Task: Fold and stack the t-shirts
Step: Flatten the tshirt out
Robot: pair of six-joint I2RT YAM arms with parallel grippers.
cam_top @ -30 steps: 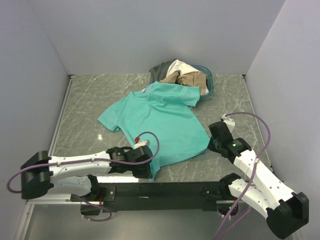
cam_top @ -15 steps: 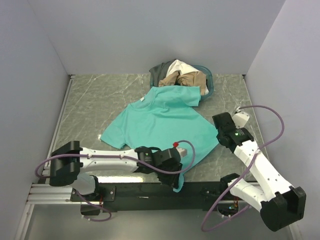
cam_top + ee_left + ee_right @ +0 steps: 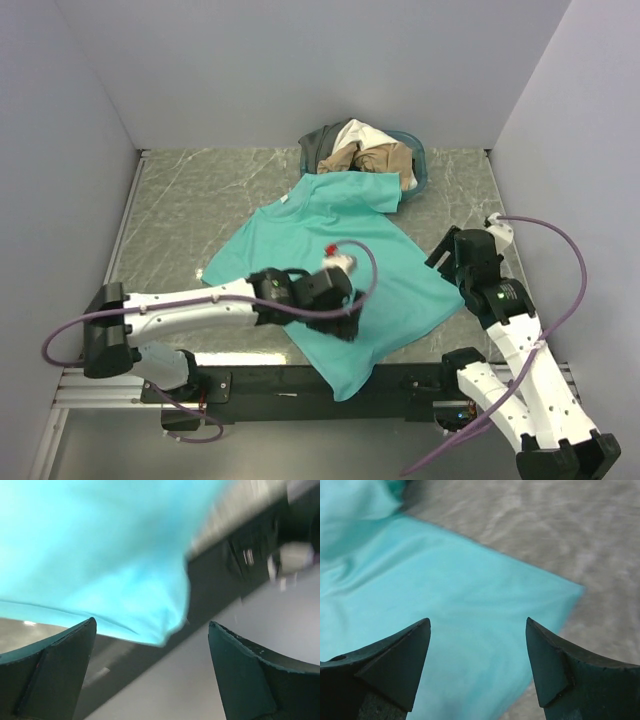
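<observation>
Both left fingers [image 3: 346, 326] and right fingers [image 3: 441, 257] hang spread and empty, so best flatten the teal t-shirt [image 3: 330, 240], pulling its overhanging hem back from the near edge of the desk [image 3: 170, 200].

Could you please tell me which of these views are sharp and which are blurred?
Top external view: sharp and evenly lit across the grey marbled table. Left wrist view: motion-smeared, the bright teal-green cloth t-shirt and background streaked. Right wrist view: cloth and table softly blurred, dark fingers crisper.
</observation>
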